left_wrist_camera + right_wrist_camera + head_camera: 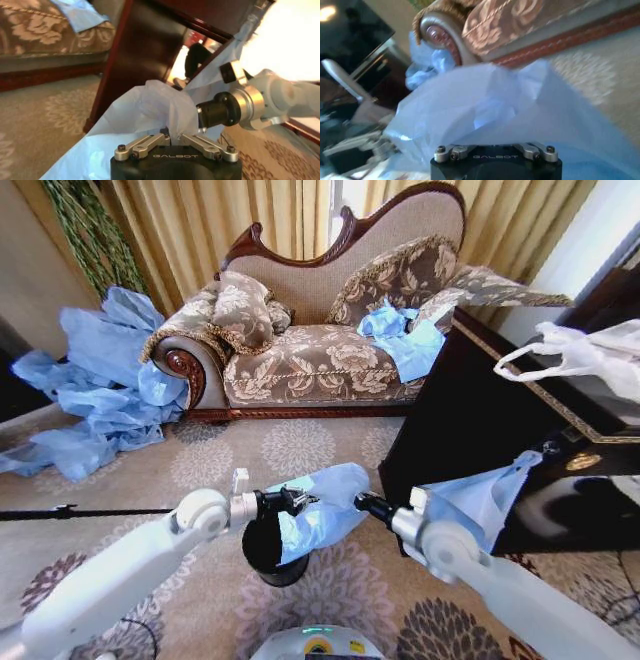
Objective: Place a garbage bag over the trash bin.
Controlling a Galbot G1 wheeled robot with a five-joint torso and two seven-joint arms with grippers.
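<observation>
The garbage bag (325, 515), thin, light blue and wrinkly, hangs stretched between my two grippers just above the carpet. Its lower part drapes over the right side of the trash bin (262, 548), a small black round bin whose left wall still shows. My left gripper (296, 500) is shut on the garbage bag's left edge; in the left wrist view the fingertips (174, 137) pinch the film (150, 108). My right gripper (366, 503) is shut on the bag's right edge. In the right wrist view the film (485, 108) covers that gripper's fingertips.
A dark wooden cabinet (470, 420) stands close on the right, with a white loop-handled bag (590, 350) on top. Another blue bag (480, 495) hangs on the cabinet's front, behind my right forearm. The ornate sofa (320, 350) is behind, a heap of blue bags (95, 380) to its left.
</observation>
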